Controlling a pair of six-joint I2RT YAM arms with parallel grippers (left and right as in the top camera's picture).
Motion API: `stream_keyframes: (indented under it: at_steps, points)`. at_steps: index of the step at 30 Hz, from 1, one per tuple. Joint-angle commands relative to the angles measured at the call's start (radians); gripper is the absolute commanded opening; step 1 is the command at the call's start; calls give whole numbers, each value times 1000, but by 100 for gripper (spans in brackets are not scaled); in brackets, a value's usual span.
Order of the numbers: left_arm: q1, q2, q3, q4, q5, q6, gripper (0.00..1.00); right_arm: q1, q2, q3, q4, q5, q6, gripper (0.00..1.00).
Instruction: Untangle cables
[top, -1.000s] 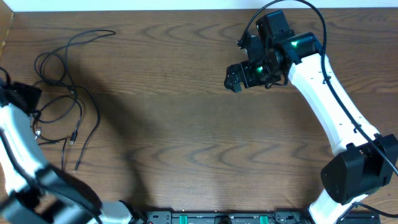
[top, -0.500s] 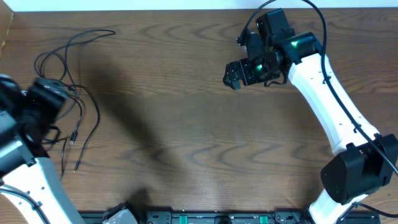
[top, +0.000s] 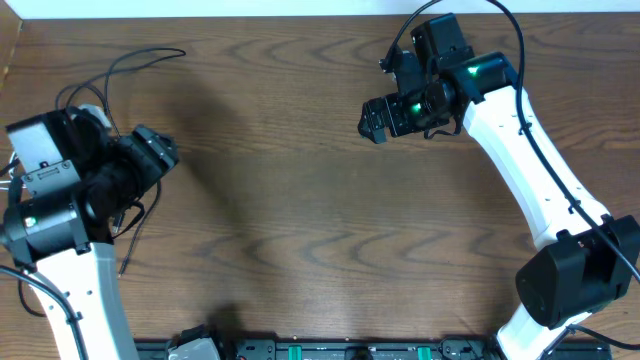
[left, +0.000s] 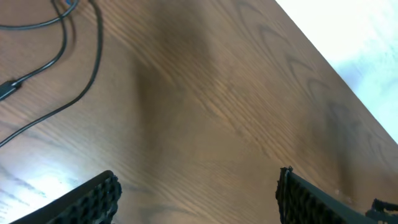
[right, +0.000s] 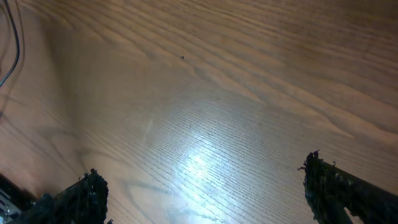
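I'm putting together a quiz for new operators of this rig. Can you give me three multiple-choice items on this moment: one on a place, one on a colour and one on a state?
1. Seen from overhead, where on the table do the cables lie?
A. on its left side
B. in the centre
C. at its right edge

2. What colour is the long cable in the left wrist view?
A. red
B. black
C. yellow

3. How do the jaws of the right gripper stand?
A. shut on a cable
B. shut, empty
C. open, empty

Answers:
1 A: the loops show only at the left, partly under the left arm.
2 B: it runs as a thin black line over the brown wood.
3 C: the right wrist view shows only bare wood between the wide-apart jaws.
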Motion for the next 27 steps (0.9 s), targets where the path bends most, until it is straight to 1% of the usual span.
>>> stream_keyframes:
  at_steps: [1, 6, 8, 11, 15, 19, 21, 25, 27]
  points:
    - [-24, 3, -5, 10, 9, 49, 85, 9, -26, 4, 12, -6, 11, 99]
    - [-43, 23, -5, -20, 9, 65, 86, 9, -26, 4, 63, -7, 22, 98]
    - [-48, 35, -5, -31, 9, 74, 89, 9, -26, 4, 105, -8, 22, 98]
    - [-48, 56, -6, -53, 9, 76, 90, 9, -26, 4, 137, -8, 22, 98]
    - [-48, 100, -6, -48, 18, 76, 91, 9, -26, 4, 128, -7, 22, 97]
    - [-48, 135, -6, -46, 81, 81, 91, 9, -26, 4, 121, -1, 22, 98]
    - [-49, 149, -6, -43, 120, 122, 90, 9, -26, 4, 121, -2, 22, 98]
    - [-52, 149, -6, -43, 121, 184, 90, 9, -26, 4, 101, -1, 22, 99]
    - [-53, 148, -6, -43, 121, 193, 90, 9, -26, 4, 87, -1, 22, 99]
